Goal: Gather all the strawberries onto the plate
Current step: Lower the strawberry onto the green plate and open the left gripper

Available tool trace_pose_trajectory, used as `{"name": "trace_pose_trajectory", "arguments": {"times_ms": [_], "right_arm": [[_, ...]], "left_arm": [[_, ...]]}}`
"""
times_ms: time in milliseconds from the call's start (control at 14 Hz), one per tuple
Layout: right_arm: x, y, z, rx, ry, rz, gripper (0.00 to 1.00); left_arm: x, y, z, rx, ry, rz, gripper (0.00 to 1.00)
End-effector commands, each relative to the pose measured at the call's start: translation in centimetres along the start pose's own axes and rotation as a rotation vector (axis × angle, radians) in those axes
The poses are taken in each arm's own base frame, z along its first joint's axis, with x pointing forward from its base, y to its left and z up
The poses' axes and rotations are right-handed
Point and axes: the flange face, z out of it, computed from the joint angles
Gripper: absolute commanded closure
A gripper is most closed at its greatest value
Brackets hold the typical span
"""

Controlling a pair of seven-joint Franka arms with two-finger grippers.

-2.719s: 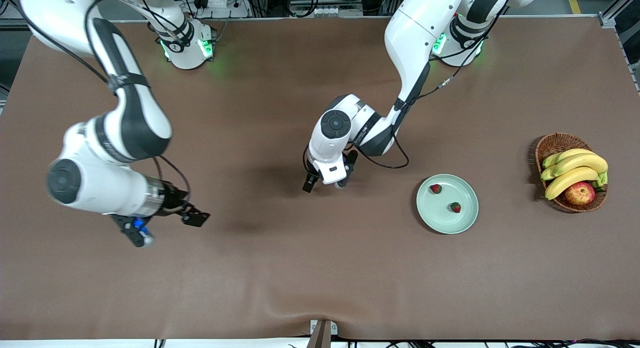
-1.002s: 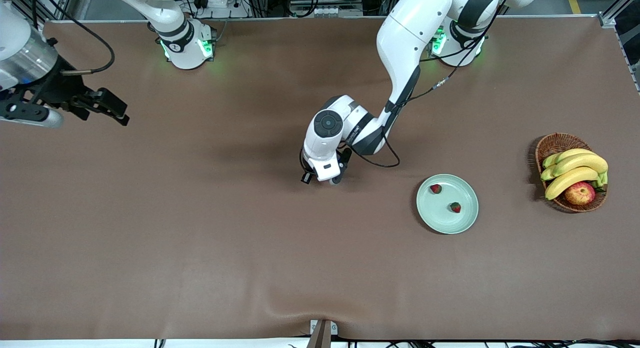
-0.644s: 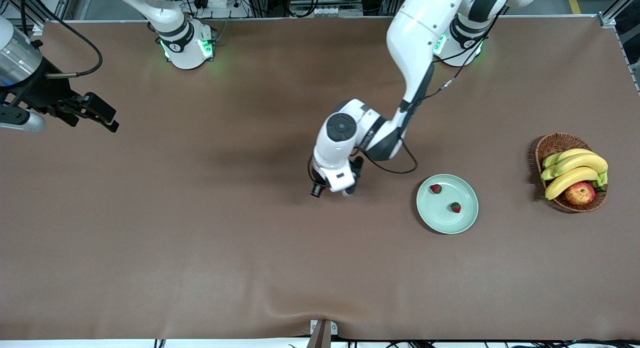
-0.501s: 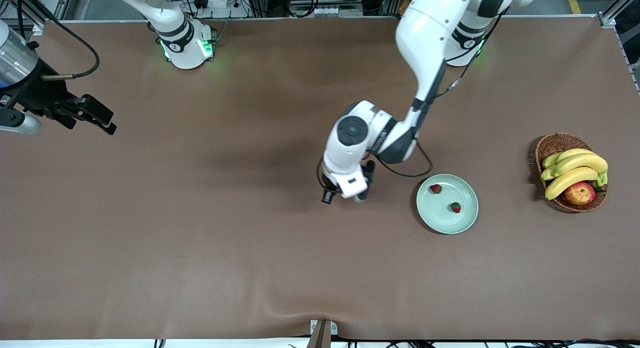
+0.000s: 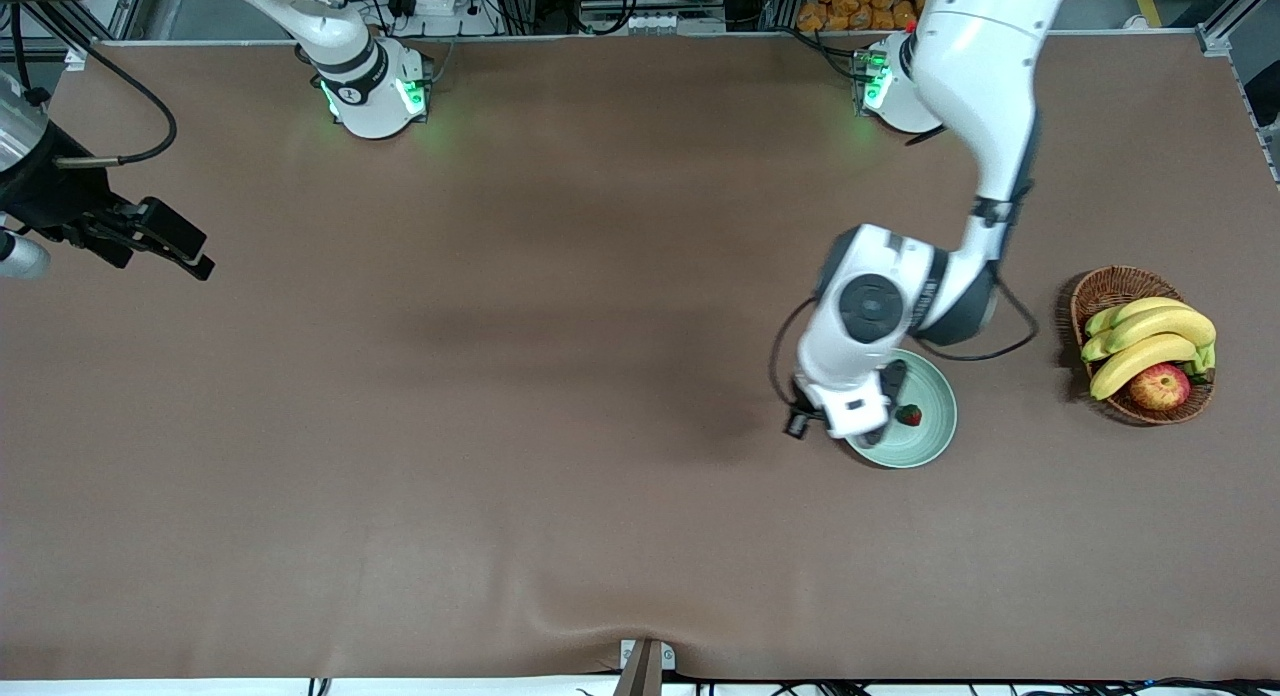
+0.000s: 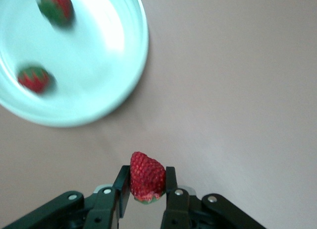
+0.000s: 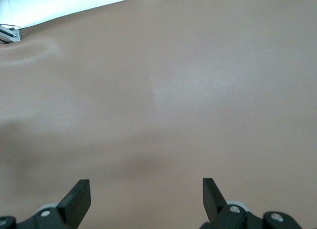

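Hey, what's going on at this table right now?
The left pincer is shut on a strawberry and hangs at the edge of the plate, which already holds two strawberries. The right pincer waits open over bare table at the right arm's end. A fruit basket sits beside the plate.

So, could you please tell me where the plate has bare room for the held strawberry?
The left pincer grips a strawberry. The plate is bare in its middle and along the rim nearest that pincer. Two strawberries crowd the rest. The right pincer waits open.
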Motion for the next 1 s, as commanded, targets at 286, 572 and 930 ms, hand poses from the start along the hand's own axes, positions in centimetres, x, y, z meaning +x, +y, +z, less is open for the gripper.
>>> {"name": "trace_pose_trajectory", "arguments": {"times_ms": [286,572,930], "right_arm": [[0.5,0.9,-0.5,-0.045,0.003,-0.048,0.0],[0.4,1.1,-0.4,-0.049,-0.009,-0.047,0.0],[0.4,1.5,-0.3,-0.096,-0.006,-0.137,0.0]], "left_arm": [[7.3,-7.3,2.6,0.015,0.007,0.2,1.0],[9.6,-7.6,4.9,0.021,0.008,0.286,1.0],[8.7,-5.8,6.3,0.017,0.011,0.317,0.89]]}}
